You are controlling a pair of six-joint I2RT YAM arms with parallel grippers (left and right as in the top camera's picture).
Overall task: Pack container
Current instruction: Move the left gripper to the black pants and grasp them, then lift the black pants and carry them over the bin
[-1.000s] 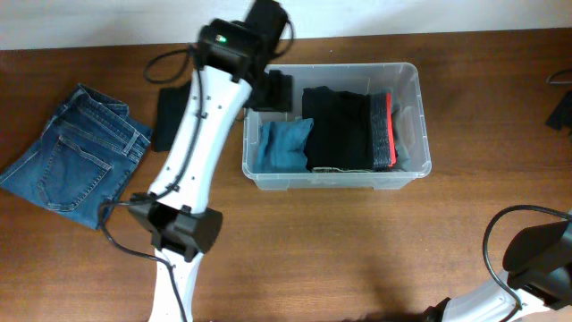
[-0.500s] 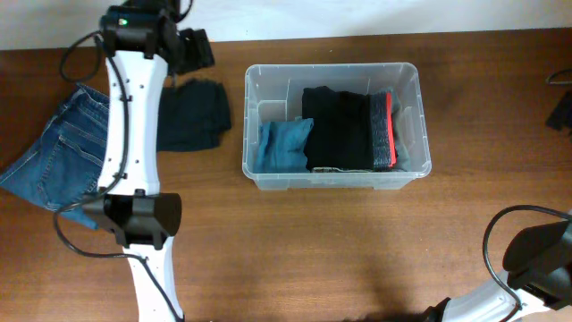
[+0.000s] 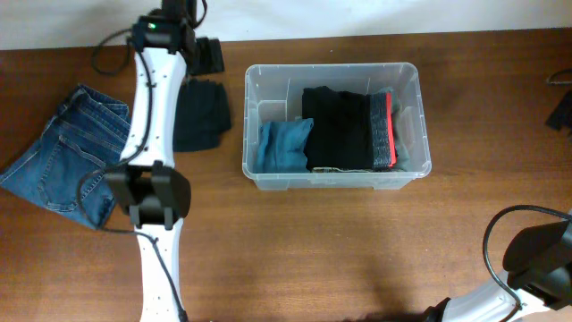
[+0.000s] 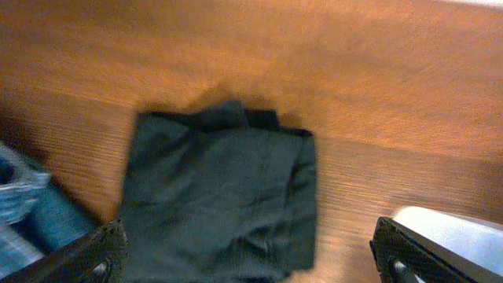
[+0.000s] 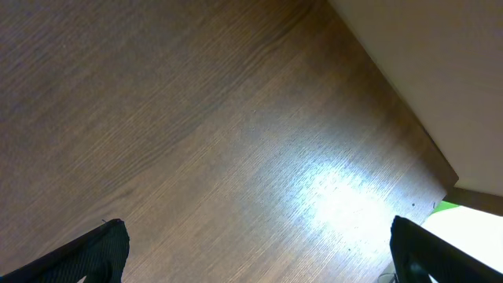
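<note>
The clear plastic container (image 3: 411, 85) stands right of centre in the overhead view. It holds a teal cloth (image 3: 281, 145), folded black clothes (image 3: 340, 125) and a red-edged item (image 3: 388, 125). A dark folded garment (image 3: 204, 112) lies on the table left of the container, and it also shows in the left wrist view (image 4: 220, 196). My left gripper (image 3: 210, 54) hovers open and empty above the garment's far end, its fingers (image 4: 255, 251) wide apart. My right gripper (image 5: 255, 251) is open and empty over bare table.
Blue jeans (image 3: 71, 152) lie at the far left, and their edge shows in the left wrist view (image 4: 23, 216). My left arm (image 3: 152, 116) stretches across the table between the jeans and the dark garment. My right arm's base (image 3: 536, 259) is at the bottom right.
My left arm swung left from the container's left end, then came back a little to the right. The dark garment lies in the same place.
</note>
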